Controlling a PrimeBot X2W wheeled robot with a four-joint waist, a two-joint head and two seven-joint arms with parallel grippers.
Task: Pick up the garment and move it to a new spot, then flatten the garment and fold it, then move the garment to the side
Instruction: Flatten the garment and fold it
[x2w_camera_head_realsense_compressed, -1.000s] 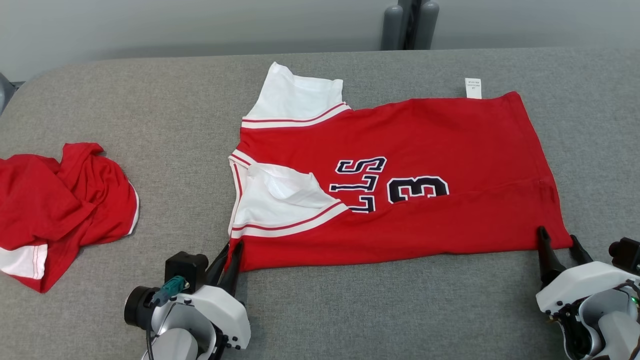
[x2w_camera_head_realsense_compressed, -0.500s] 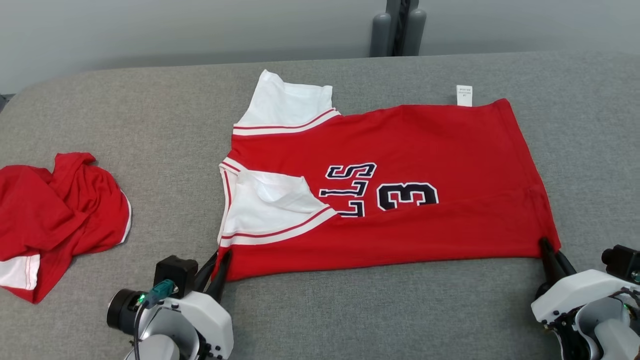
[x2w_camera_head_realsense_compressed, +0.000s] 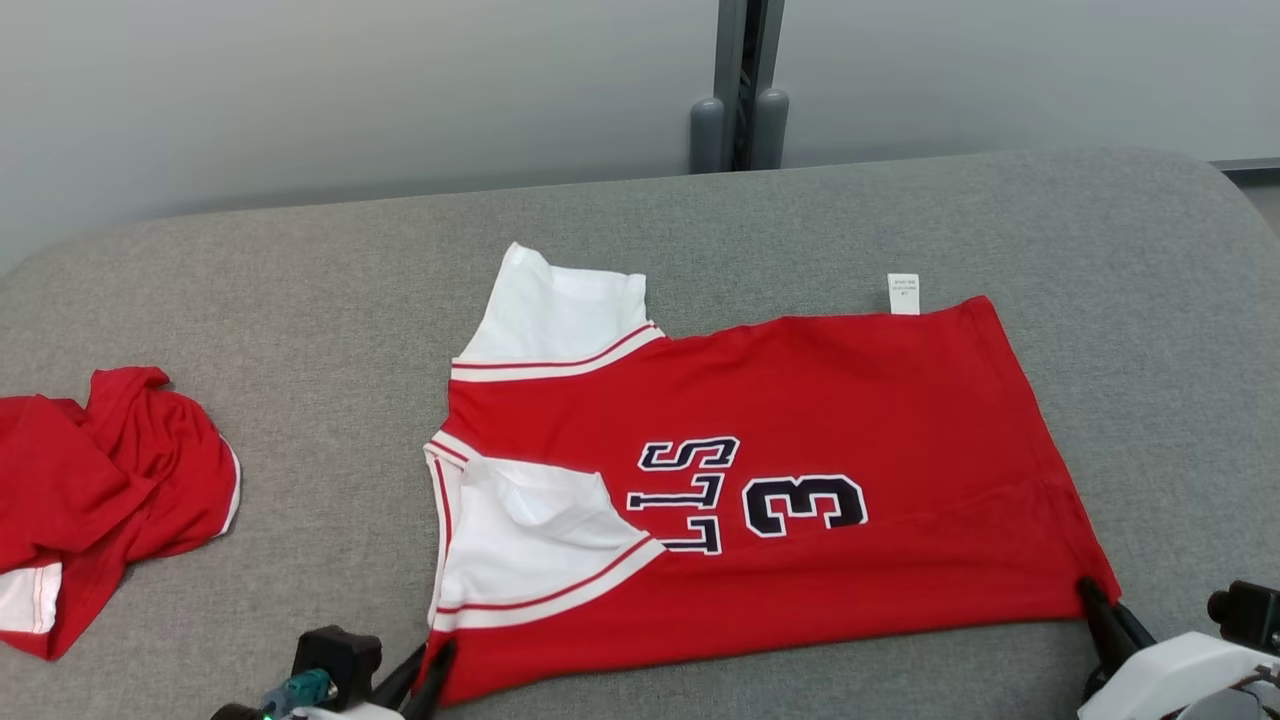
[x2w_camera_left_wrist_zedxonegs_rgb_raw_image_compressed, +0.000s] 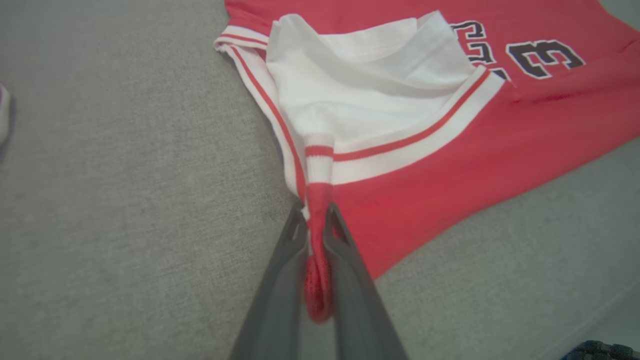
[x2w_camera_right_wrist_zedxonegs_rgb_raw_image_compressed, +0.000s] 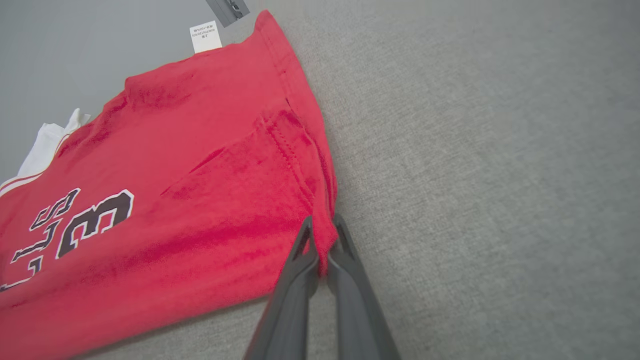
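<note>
The garment (x2w_camera_head_realsense_compressed: 800, 400) is a red jersey with white sleeves and dark lettering, lying flat across the middle of the grey table (x2w_camera_head_realsense_compressed: 300, 300). My left gripper (x2w_camera_head_realsense_compressed: 428, 670) is shut on its near left corner, by the folded white sleeve (x2w_camera_head_realsense_compressed: 530, 530). In the left wrist view a bunch of red cloth (x2w_camera_left_wrist_zedxonegs_rgb_raw_image_compressed: 318, 280) sits pinched between the fingers of that gripper (x2w_camera_left_wrist_zedxonegs_rgb_raw_image_compressed: 315, 220). My right gripper (x2w_camera_head_realsense_compressed: 1095, 598) is shut on the near right hem corner. The right wrist view shows the same gripper (x2w_camera_right_wrist_zedxonegs_rgb_raw_image_compressed: 322, 230) clamping the red hem (x2w_camera_right_wrist_zedxonegs_rgb_raw_image_compressed: 325, 235).
A second crumpled red garment (x2w_camera_head_realsense_compressed: 90, 500) lies at the table's left edge. A white care label (x2w_camera_head_realsense_compressed: 903, 293) sticks out from the jersey's far edge. A grey post (x2w_camera_head_realsense_compressed: 740, 90) stands behind the table, against a pale wall.
My right gripper closed on the hem corner. The head camera tilted up, so the whole scene sits lower in view; the left grip is unchanged.
</note>
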